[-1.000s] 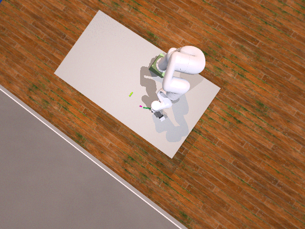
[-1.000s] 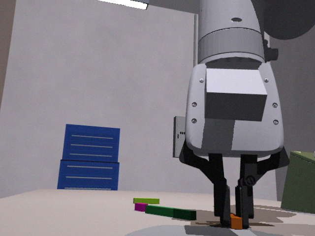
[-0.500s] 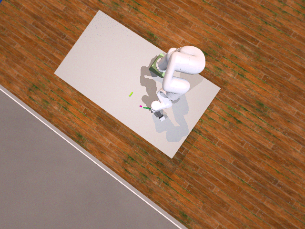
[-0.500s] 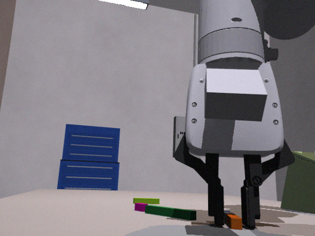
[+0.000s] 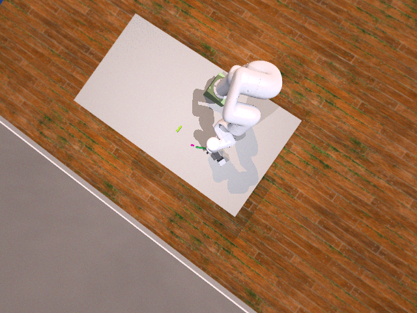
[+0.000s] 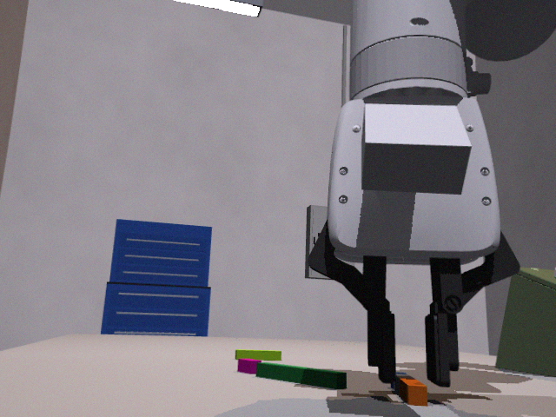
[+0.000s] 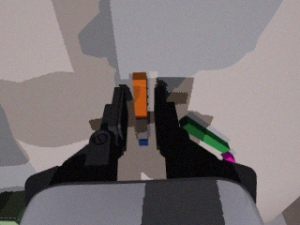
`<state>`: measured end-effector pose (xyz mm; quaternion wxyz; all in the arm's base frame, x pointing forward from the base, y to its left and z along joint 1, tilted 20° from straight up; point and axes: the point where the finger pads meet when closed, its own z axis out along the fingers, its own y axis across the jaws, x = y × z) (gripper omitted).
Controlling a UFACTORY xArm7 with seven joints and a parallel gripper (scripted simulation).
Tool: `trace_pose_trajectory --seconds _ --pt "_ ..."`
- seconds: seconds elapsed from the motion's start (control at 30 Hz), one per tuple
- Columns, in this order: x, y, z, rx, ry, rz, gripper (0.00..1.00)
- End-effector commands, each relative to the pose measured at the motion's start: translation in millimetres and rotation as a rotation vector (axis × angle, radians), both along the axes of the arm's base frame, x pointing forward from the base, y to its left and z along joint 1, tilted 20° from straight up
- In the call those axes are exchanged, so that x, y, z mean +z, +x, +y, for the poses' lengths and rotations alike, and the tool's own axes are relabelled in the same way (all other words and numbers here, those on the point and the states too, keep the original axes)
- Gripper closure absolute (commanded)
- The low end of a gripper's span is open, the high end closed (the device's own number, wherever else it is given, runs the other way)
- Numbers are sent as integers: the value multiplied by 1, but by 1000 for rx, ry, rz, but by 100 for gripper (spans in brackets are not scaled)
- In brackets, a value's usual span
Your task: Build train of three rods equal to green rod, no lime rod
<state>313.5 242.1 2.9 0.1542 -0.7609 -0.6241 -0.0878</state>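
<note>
My end effector is part-open, nothing gripped, astride the orange rod, its long axis 12–6 in wrist view, w/ grey rod & blue rod toward 6, so straight up next, prob.

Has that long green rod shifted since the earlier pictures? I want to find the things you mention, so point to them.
No. In the exterior view, the green rod (image 5: pixel 201 147) (image 6: pixel 296 373) (image 7: pixel 205 134) keeps its place against the blue white-striped panel (image 6: pixel 159 269).
</note>
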Motion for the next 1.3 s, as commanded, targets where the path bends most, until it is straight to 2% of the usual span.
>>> trace_pose_trajectory --seconds 0.0,0.47,0.77,0.8,1.27 --pt "6 2 -2 -2 1 -3 76" --pt "68 6 -25 -2 1 -3 76" --pt "77 6 -28 -2 1 -3 76" --pt "77 6 -28 -2 1 -3 0" --pt "77 6 -28 -2 1 -3 0"
